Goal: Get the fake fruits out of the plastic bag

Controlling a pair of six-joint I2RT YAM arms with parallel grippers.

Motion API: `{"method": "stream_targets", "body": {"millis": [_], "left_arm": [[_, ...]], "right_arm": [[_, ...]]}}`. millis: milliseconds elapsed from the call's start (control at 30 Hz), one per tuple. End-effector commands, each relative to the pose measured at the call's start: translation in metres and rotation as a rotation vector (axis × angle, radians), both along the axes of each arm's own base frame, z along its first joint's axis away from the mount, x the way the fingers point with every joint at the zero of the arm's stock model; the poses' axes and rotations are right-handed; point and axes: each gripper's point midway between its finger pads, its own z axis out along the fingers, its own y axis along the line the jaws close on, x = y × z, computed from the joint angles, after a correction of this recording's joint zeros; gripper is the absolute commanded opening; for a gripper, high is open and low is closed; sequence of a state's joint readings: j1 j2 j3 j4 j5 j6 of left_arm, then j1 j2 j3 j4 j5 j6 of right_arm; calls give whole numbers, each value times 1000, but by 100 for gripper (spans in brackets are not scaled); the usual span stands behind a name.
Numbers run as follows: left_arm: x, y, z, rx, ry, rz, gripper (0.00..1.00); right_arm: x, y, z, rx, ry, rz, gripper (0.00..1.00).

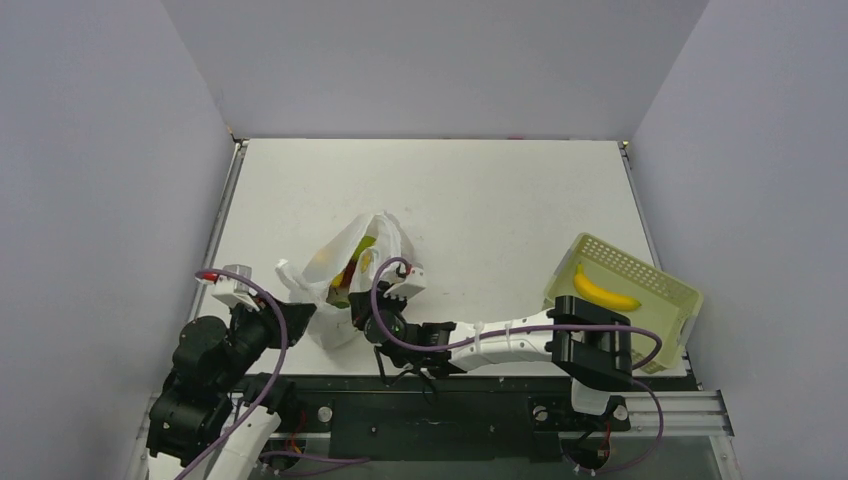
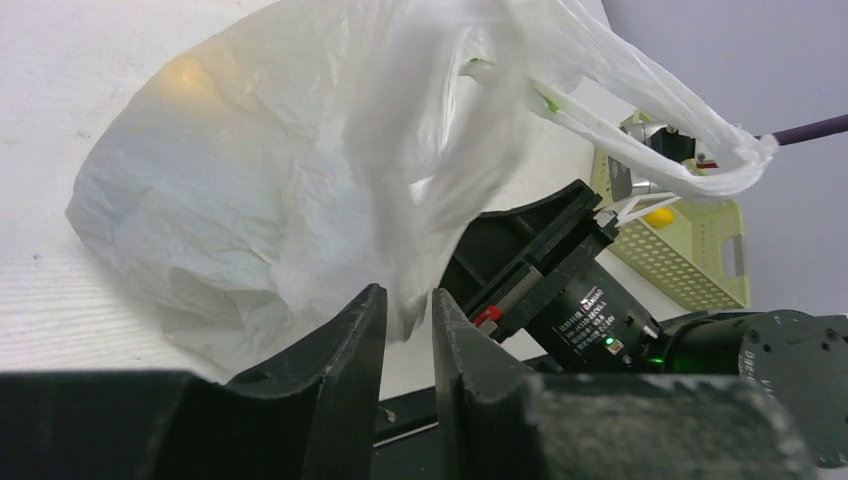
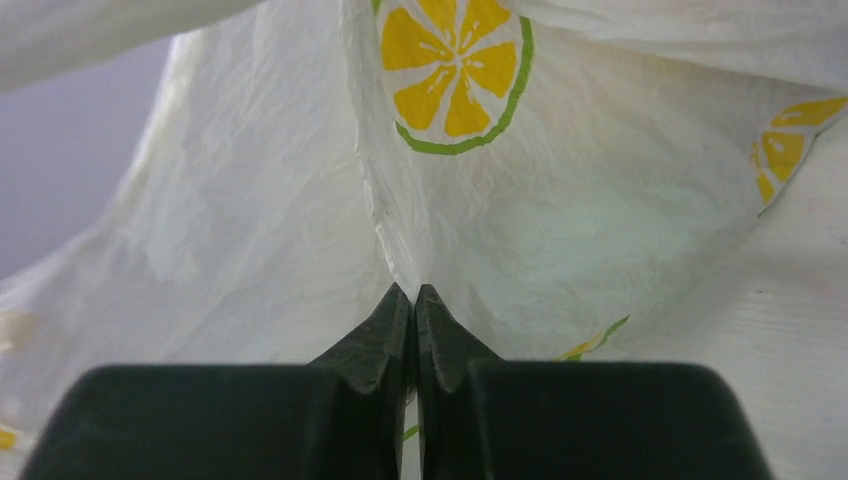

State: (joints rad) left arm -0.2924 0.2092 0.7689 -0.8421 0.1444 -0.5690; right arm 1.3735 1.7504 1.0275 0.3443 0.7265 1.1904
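Right end effector (image 3: 414, 300) pinches a plastic bag (image 3: 560, 230) fold; left end effector (image 2: 408, 320) narrow around film, grip unclear. We flag film slipping, trapping fake fruits (image 1: 352, 272).

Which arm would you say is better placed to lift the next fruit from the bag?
Right, probably. The right gripper sits at the mouth of the plastic bag beside the visible fruits, with the basket on its side, though it must first release the film. The right gripper pinches the bag, anchoring it.
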Motion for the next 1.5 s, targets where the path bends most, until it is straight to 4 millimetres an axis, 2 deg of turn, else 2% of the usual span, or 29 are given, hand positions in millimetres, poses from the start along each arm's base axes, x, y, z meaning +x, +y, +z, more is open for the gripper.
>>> {"method": "stream_targets", "body": {"millis": [0, 33, 67, 100, 133, 167, 200, 267, 333, 367, 467, 500, 633, 767, 900, 1067, 1200, 1267, 1333, 1367, 1433, 1467], "left_arm": [[-19, 12, 37, -37, -62, 48, 30], [-22, 11, 42, -42, -71, 34, 38], [-27, 11, 55, -50, -98, 29, 41], [-31, 10, 62, -54, -114, 15, 45], [-35, 10, 76, -53, -148, 1, 46], [-35, 7, 80, -51, -145, -19, 48], [-39, 6, 94, -53, -169, -28, 48], [-33, 1, 108, -39, -176, -58, 48], [-18, -12, 113, -17, -150, -120, 48], [-4, -23, 109, -5, -98, -166, 48], [29, -39, 92, 61, -10, -236, 47], [48, -44, 85, 80, 18, -239, 47], [106, -47, 74, 196, 14, -224, 48], [148, -56, 59, 276, 23, -258, 51], [158, -81, 37, 278, 67, -380, 52], [162, -102, 0, 388, 57, -389, 55], [171, -103, -24, 465, 101, -355, 56], [179, -96, -34, 518, 132, -322, 57], [190, -80, -43, 601, 152, -257, 57], [195, -72, -45, 645, 146, -234, 55], [198, -65, -55, 668, 146, -252, 41], [201, -60, -54, 664, 133, -246, 21]], "right_arm": [[5, -21, 13, -84, -85, 0, 0], [3, -25, 20, -86, -95, 13, 0], [2, -33, 11, -133, -104, 27, 0], [2, -38, 17, -127, -109, 38, 0], [2, -44, 11, -159, -122, 55, 0], [0, -48, 10, -160, -121, 87, 0], [-2, -46, 12, -159, -128, 119, 0], [-4, -50, 16, -156, -144, 154, 0], [-6, -56, 29, -142, -172, 172, 0], [-7, -59, 29, -150, -182, 178, 0], [-9, -65, 40, -109, -196, 197, 0], [-9, -67, 39, -92, -190, 195, 0], [-9, -73, 38, -62, -176, 201, 0], [-11, -78, 38, -61, -176, 207, 0], [-7, -84, 40, -67, -178, 195, 0], [-2, -88, 42, -83, -179, 185, 0], [-1, -88, 42, -99, -180, 184, 0], [0, -88, 41, -114, -176, 179, 0], [2, -90, 41, -130, -176, 174, 0], [2, -90, 44, -131, -180, 173, 0], [3, -93, 42, -160, -180, 165, 0], [5, -96, 39, -183, -179, 159, 0]]}}
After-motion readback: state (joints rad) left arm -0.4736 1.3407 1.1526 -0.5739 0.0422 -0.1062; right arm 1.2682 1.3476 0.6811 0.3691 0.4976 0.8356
